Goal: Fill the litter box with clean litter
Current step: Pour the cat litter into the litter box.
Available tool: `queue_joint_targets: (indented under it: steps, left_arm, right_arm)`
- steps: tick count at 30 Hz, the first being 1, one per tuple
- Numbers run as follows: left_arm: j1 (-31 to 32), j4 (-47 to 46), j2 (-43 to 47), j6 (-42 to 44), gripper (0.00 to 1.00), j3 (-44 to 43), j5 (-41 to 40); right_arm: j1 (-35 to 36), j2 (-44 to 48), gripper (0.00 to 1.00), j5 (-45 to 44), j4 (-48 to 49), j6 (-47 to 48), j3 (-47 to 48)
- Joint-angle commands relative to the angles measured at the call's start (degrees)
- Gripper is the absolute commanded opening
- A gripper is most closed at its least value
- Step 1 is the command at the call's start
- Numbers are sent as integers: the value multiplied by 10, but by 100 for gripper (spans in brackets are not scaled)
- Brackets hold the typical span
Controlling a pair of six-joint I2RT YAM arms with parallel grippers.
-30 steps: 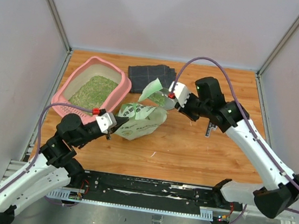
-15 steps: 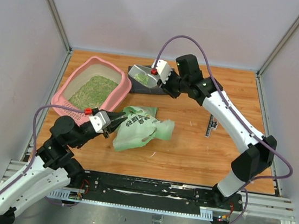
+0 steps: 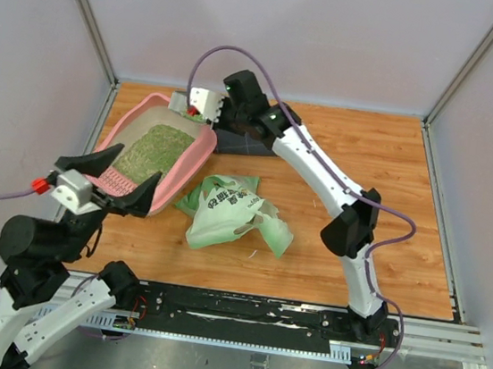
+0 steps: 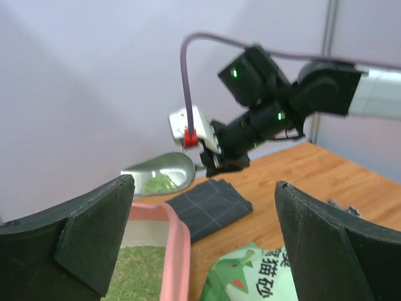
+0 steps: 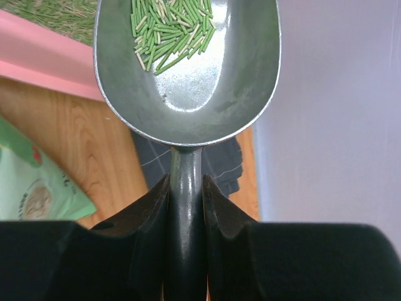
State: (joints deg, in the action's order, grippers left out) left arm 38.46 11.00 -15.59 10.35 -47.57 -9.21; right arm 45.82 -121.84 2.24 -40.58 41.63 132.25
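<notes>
Robotics lab test cell, judging by the fittings. Boxed in at 9, 12 and 3 o'clock by plain pale panels (image 3: 293,28) set in aluminium frame posts (image 3: 87,12). Floored with a small wooden tabletop (image 3: 408,186). Edged at 6 o'clock by a slotted metal rail (image 3: 249,309), with a white-and-black left arm (image 3: 52,300) and right arm (image 3: 312,164) bolted there, trailing purple cables (image 4: 183,81).

The pink plastic rectangular litter box (image 3: 202,143) sits at the far left of the wooden table (image 3: 386,220), with greenish-tan granular litter (image 3: 152,150) inside. A dark grey folded cloth (image 4: 210,207) lies just right of the box's far end. A green-and-white printed plastic bag (image 3: 230,211) lies before the cloth, beside the box. A grey metal scoop (image 5: 188,69) in the right hand (image 5: 185,194) hangs over the box's far right corner.
</notes>
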Motion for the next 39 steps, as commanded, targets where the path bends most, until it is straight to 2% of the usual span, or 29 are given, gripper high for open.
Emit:
queue_joint_targets:
  steps: [1, 7, 13, 17, 23, 34, 39]
  left_arm:
    - [0, 37, 24, -10, 99, -35, -84]
    - [0, 29, 60, -6, 99, -46, -121]
    - [0, 9, 89, 0, 99, -45, -138]
    - [0, 7, 94, 3, 99, -42, -150]
    - [0, 5, 94, -7, 99, -42, -166]
    - [0, -7, 92, -14, 99, -20, -179]
    - [0, -7, 86, -12, 97, -1, -170]
  right_arm:
    - [36, -59, 1, -102, 11, 130, 72]
    - [55, -111, 1, -175, 92, 257, 108]
    - [73, -111, 0, -243, 253, 482, 23]
    - [81, -129, 0, -253, 306, 570, 41]
    - [90, -102, 1, -235, 416, 756, -59]
    - [101, -81, 1, -231, 508, 879, -120]
    - [101, -77, 1, -233, 518, 885, -126]
